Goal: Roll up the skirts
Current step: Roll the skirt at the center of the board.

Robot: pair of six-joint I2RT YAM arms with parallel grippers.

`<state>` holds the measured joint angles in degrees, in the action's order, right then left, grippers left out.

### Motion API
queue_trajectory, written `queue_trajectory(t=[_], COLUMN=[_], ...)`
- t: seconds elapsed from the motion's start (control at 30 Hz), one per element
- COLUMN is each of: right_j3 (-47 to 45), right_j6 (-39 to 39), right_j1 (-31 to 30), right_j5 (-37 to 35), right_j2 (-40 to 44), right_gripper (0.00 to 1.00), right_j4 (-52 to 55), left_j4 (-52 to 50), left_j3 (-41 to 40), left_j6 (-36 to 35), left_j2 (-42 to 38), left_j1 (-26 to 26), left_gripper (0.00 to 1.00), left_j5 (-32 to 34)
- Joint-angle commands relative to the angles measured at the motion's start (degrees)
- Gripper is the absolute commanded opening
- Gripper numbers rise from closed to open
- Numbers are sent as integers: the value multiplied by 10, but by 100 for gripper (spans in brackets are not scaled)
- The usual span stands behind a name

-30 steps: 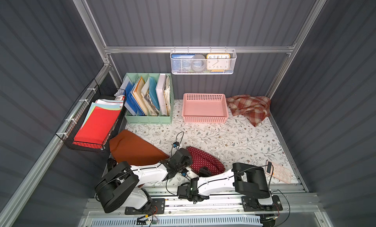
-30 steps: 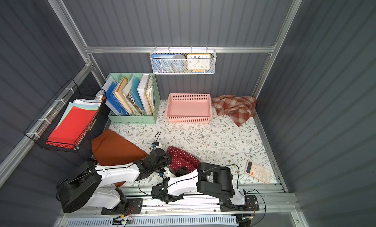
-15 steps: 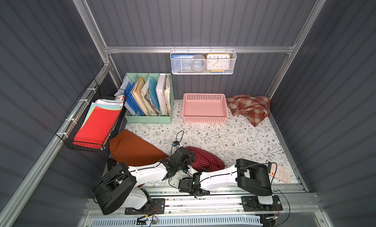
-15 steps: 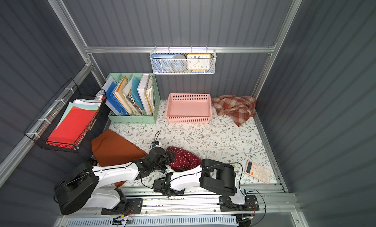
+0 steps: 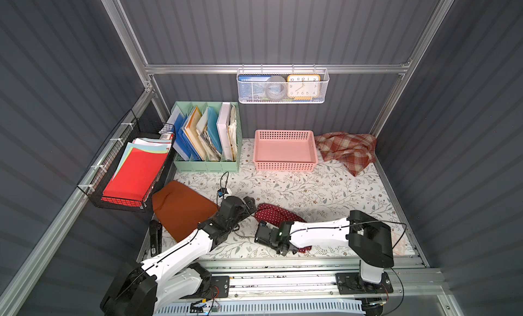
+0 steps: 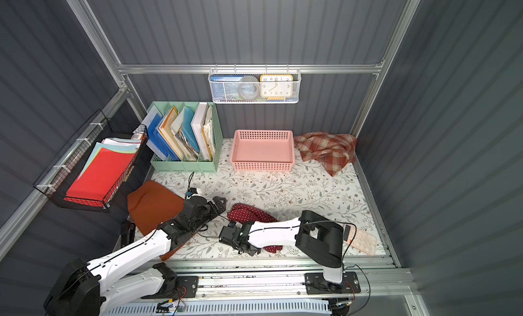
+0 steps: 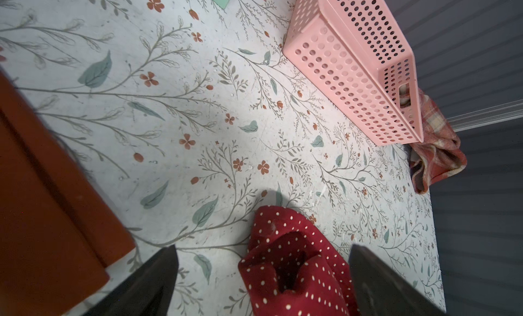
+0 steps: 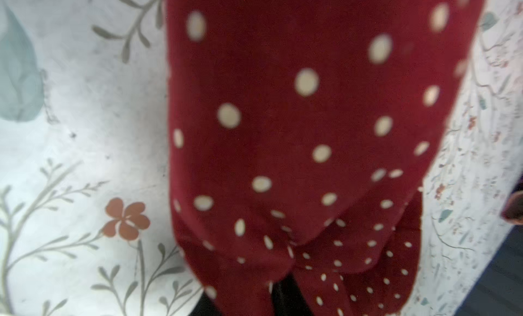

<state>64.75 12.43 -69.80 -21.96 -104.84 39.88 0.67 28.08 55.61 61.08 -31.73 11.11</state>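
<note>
The polka-dot skirt [image 5: 276, 214] lies loosely rolled on the tabletop [image 5: 311, 192]. The right end effector [image 5: 285, 250] is clenched on its near end, and the left end effector [image 7: 263, 249] is released at its other end. The rust-orange skirt [image 5: 181, 208] and plaid skirt [image 5: 346, 149] lie unrolled, seemingly yet to do.

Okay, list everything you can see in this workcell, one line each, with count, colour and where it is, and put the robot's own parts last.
polka-dot skirt: 1, dark red with white dots, front middle
orange skirt: 1, rust-orange, front left
plaid skirt: 1, red and cream, back right corner
basket: 1, pink, back middle, empty
file organiser: 1, mint green, back left, holding folders
wire tray: 1, black, on left wall, holding coloured paper
mesh basket: 1, white, hung on back rail
clock: 1, yellow-framed, inside mesh basket
calculator: 1, pale pink, front right corner
table: 1, white floral surface
left gripper: 1, black, open, at polka-dot skirt's end
right gripper: 1, black, shut on polka-dot skirt's near edge
</note>
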Motion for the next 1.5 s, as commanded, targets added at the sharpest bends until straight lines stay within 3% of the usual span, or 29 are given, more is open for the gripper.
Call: queue_trajectory(t=[0.0, 0.23, 0.53, 0.67, 0.87, 0.97, 1.13, 1.2, 1.33, 1.47], right_j3=[-28, -55, -106, -112, -116, -118, -139, -150, -171, -209], right_j6=[-21, -34, -4, -6, 6, -2, 20, 23, 31, 71], right_j1=[45, 159, 277, 311, 359, 367, 367, 366, 367, 379], right_j5=[235, 478, 651, 656, 642, 610, 589, 578, 572, 616], right_j2=[-3, 23, 36, 18, 30, 40, 78, 95, 106, 85], right_gripper=[9, 11, 13, 18, 32, 41, 46, 44, 18, 12], right_j4=[-46, -117, -245, -254, -264, -243, -257, -262, -279, -354], left_j4=[-18, 29, 80, 110, 144, 152, 161, 168, 188, 216], left_j3=[-3, -9, -9, -21, -32, -30, -24, -24, -22, -10], left_j6=[-26, -33, -38, -32, -18, -21, -25, -24, -16, -6], left_j2=[-10, 20, 68, 87, 119, 131, 146, 151, 166, 187], left_j1=[10, 11, 11, 11, 11, 11, 11, 10, 1, -20], left_gripper=[100, 100, 99, 100, 99, 99, 98, 98, 98, 98], left_j5=[-11, -61, -110, -132, -156, -159, -167, -171, -178, -174])
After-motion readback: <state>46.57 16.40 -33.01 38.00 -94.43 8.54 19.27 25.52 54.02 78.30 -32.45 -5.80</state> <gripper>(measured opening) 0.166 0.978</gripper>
